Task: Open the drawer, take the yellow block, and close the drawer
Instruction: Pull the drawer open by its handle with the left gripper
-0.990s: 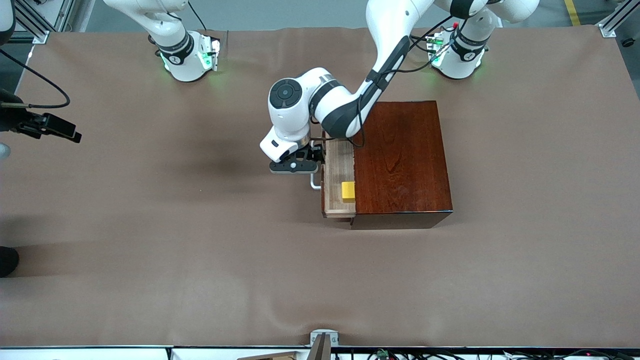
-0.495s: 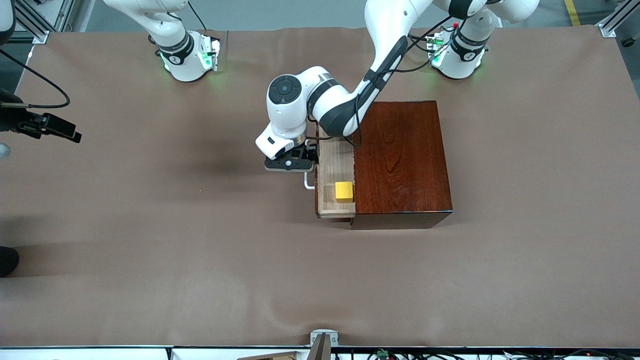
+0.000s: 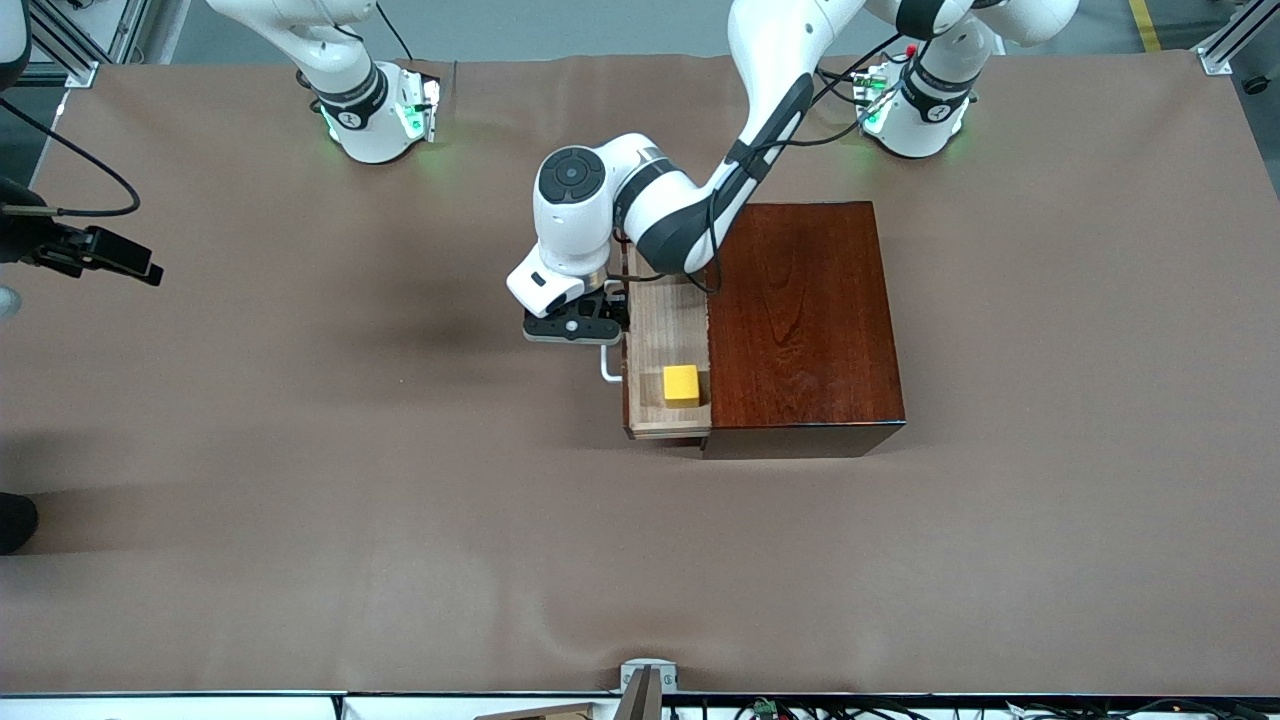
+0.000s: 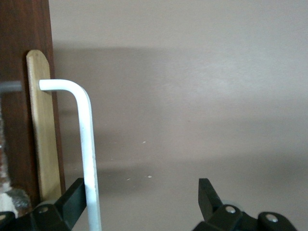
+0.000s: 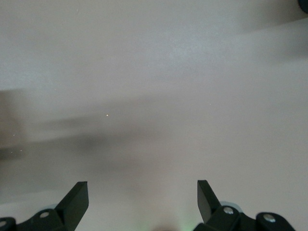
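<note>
The dark reddish-brown wooden box (image 3: 800, 320) stands mid-table, and its drawer (image 3: 652, 340) is pulled partway out toward the right arm's end. A small yellow block (image 3: 681, 385) lies in the pale tray, at the end nearer the front camera. My left gripper (image 3: 598, 338) is open at the white loop handle (image 3: 607, 368). In the left wrist view the handle (image 4: 87, 139) runs just inside the left gripper (image 4: 142, 185), against one finger (image 4: 72, 197) that sits between the bar and the drawer front (image 4: 44, 144). My right gripper (image 5: 142, 192) waits open over bare table.
My right gripper hangs over the table's edge at the right arm's end. A metal bracket (image 3: 645, 680) sits at the table edge nearest the front camera. Both arm bases (image 3: 375, 120) (image 3: 925, 110) stand along the farthest edge.
The drawer has slid farther out toward the right arm's end, with the left gripper moving along at the handle. More of the tray and the whole yellow block now show.
</note>
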Robot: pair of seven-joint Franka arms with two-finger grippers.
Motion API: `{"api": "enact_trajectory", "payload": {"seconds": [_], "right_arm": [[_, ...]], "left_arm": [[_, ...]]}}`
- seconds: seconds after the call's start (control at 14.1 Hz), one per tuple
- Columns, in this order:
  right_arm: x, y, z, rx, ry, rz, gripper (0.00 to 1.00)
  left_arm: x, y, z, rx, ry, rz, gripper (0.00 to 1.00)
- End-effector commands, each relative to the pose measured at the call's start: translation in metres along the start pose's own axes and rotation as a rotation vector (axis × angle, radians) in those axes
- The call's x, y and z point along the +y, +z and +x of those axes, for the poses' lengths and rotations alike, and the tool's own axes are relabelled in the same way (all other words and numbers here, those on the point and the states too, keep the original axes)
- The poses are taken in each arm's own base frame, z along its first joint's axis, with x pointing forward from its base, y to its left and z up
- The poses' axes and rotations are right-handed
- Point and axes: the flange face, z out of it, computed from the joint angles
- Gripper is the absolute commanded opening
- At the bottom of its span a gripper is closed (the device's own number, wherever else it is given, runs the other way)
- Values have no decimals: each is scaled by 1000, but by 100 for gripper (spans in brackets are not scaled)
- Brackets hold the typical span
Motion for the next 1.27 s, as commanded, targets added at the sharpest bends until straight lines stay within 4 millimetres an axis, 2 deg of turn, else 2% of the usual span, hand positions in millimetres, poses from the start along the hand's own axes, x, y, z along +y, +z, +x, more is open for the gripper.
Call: {"api": "enact_trajectory", "payload": {"seconds": [0.0, 0.35, 0.64, 0.92, 1.06, 1.2], "right_arm": [[5, -1, -4, -3, 1, -5, 100], [5, -1, -4, -3, 1, -5, 100], [5, -1, -4, -3, 1, -5, 100], [5, 0, -3, -4, 1, -5, 100], [5, 0, -3, -4, 1, -5, 100], [5, 0, -3, -3, 3, -3, 100]], "left_arm": [[17, 1, -6, 7, 16, -68, 100], [28, -7, -14, 14, 25, -108, 100], [26, -16, -7, 28, 13, -115, 100], [24, -60, 6, 67, -19, -158, 100], [17, -86, 19, 102, -73, -172, 100], [2, -137, 42, 162, -116, -209, 100]]}}
